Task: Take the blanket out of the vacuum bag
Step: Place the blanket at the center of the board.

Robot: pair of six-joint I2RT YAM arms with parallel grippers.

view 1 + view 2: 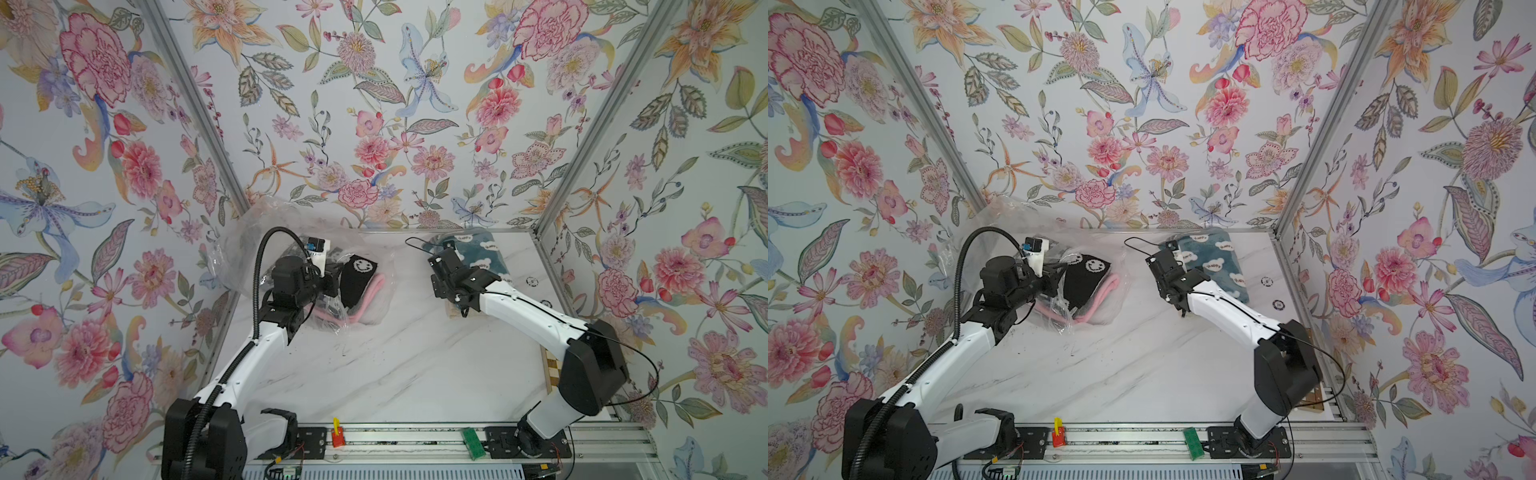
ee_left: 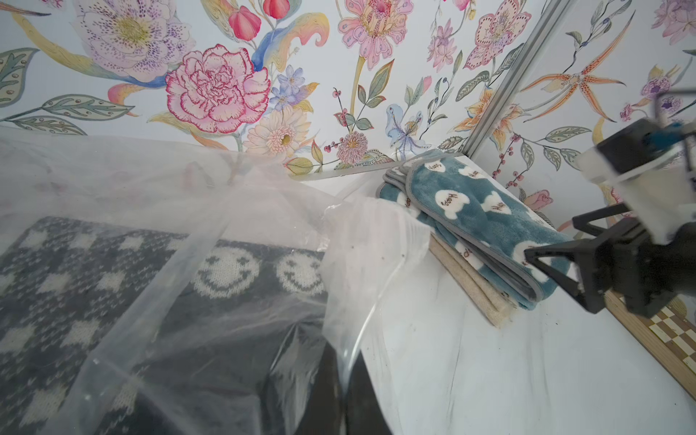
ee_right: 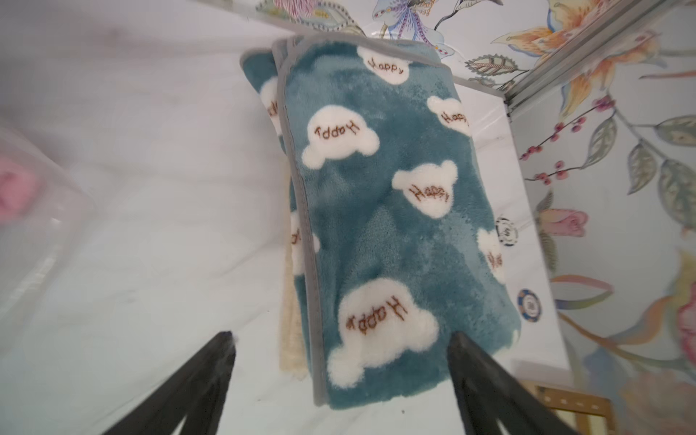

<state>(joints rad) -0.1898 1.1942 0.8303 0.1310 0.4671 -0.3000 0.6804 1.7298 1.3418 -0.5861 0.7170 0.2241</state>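
Note:
The vacuum bag (image 1: 270,224) (image 1: 1000,216) (image 2: 263,196) lies crumpled at the back left of the table. Inside it are a black blanket with white smiley faces (image 1: 359,272) (image 2: 226,271) and a pink one (image 1: 365,301) (image 3: 15,192). My left gripper (image 1: 332,282) (image 2: 344,350) is shut on a fold of the bag's plastic at its open side. A folded teal blanket with white "Happy" bears (image 1: 486,253) (image 1: 1219,257) (image 2: 486,214) (image 3: 376,211) rests on the table at the back right, outside the bag. Over its front end hovers my right gripper (image 3: 341,341) (image 2: 550,239), open and holding nothing.
A beige cloth (image 3: 290,327) (image 2: 467,278) lies under the teal blanket. Two poker chips (image 3: 506,231) (image 3: 529,305) sit beside it near the right wall. A checkered board (image 2: 674,339) (image 1: 555,365) runs along the right edge. Red (image 1: 337,436) and green (image 1: 473,442) pieces rest on the front rail.

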